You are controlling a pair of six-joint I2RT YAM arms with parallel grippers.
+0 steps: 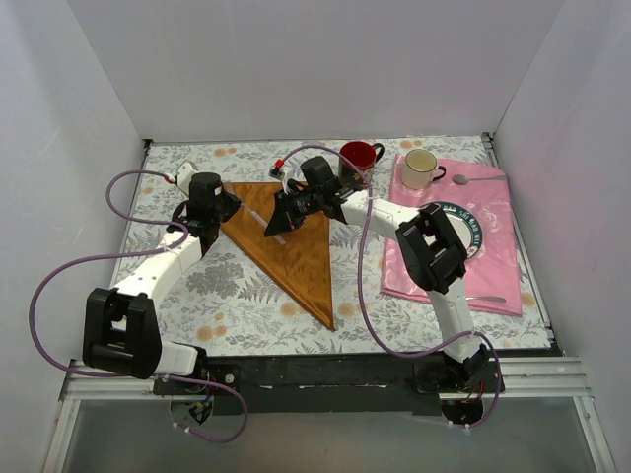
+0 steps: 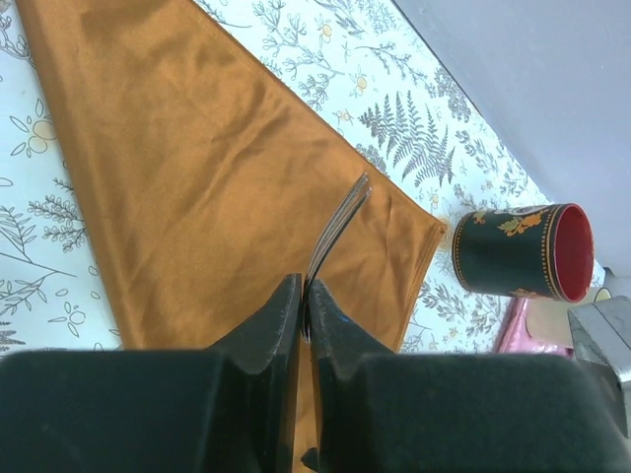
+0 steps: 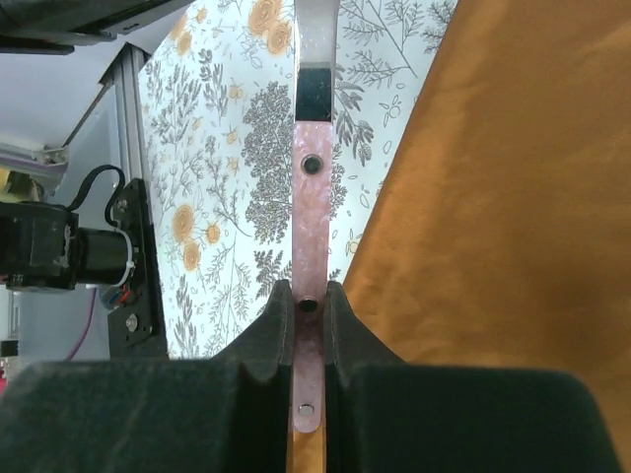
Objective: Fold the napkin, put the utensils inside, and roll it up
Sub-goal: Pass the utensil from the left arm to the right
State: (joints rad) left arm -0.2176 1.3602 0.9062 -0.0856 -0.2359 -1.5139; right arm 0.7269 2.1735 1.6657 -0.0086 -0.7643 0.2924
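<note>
The rust-orange napkin (image 1: 296, 258) lies folded into a triangle on the floral tablecloth, its point toward the near edge. My left gripper (image 1: 237, 205) hovers over its far left corner, shut on a slim silver fork (image 2: 338, 225) seen edge-on, its tines out over the napkin (image 2: 197, 177). My right gripper (image 1: 277, 221) hovers over the napkin's middle, shut on a utensil with a pink riveted handle (image 3: 315, 227) and a shiny metal end. That utensil points past the napkin's edge (image 3: 513, 197) over the tablecloth.
A dark mug with a red inside (image 1: 359, 158) lies just beyond the napkin; it also shows in the left wrist view (image 2: 523, 251). On the right a pink cloth (image 1: 493, 281) carries a cream mug (image 1: 422, 168), a plate (image 1: 473, 232) and a spoon (image 1: 475, 179).
</note>
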